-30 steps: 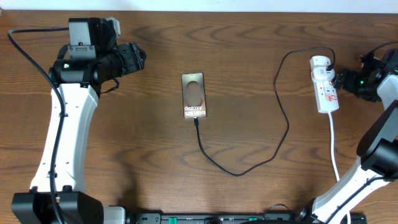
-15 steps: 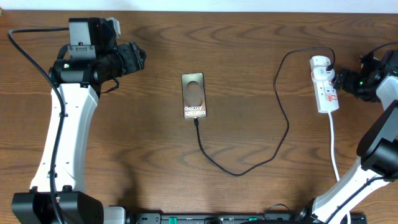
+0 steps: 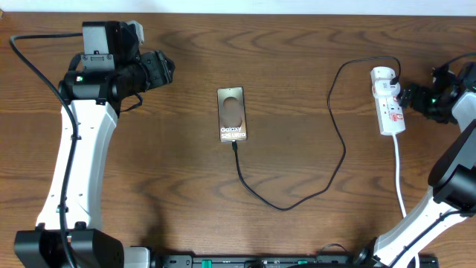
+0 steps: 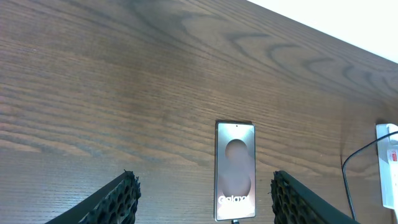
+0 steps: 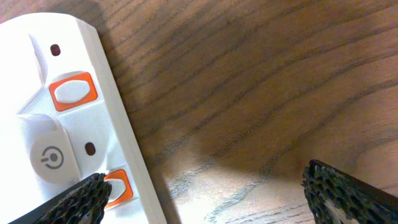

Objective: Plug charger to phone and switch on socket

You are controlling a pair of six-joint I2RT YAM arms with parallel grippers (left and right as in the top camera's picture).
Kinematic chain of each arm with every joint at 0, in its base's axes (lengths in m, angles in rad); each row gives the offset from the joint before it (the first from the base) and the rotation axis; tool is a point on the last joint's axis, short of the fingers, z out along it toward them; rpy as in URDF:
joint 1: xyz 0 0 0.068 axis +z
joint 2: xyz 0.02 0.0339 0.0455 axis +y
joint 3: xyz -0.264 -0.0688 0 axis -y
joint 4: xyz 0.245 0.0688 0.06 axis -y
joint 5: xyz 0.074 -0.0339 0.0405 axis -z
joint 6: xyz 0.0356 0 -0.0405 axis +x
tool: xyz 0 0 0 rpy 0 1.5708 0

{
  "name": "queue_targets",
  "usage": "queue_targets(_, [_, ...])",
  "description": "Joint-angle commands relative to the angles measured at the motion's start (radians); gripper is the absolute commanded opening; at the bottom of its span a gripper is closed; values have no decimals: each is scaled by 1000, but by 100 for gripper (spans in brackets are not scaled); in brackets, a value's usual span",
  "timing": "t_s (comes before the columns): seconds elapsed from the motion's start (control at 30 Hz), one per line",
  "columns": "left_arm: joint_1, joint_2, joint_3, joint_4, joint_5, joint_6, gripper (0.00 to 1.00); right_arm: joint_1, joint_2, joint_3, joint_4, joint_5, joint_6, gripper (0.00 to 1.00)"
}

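Overhead: one phone, one socket.

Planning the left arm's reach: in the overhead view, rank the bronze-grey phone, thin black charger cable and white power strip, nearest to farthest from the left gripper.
From the left gripper:
1. Bronze-grey phone, mid-table.
2. Thin black charger cable, running from the phone's lower end.
3. White power strip, far right.

I count one phone, one charger cable, one white power strip, two arms: left arm, right arm.
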Motion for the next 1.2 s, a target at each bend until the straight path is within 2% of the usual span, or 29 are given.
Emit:
queue_targets(0.0, [4, -13, 3, -3, -13, 10, 66, 24, 56, -22, -41, -47, -11, 99])
queue_targets(0.67, [4, -13, 3, -3, -13, 10, 66, 13, 16, 24, -105, 3, -7, 99])
queue_targets(0.9, [4, -13, 4, -3, -13, 10, 66, -13, -204, 114, -238, 7, -5, 99])
queue_targets(1.17, [4, -13, 3, -3, -13, 10, 66, -8, -510, 114, -406, -47, -5, 99])
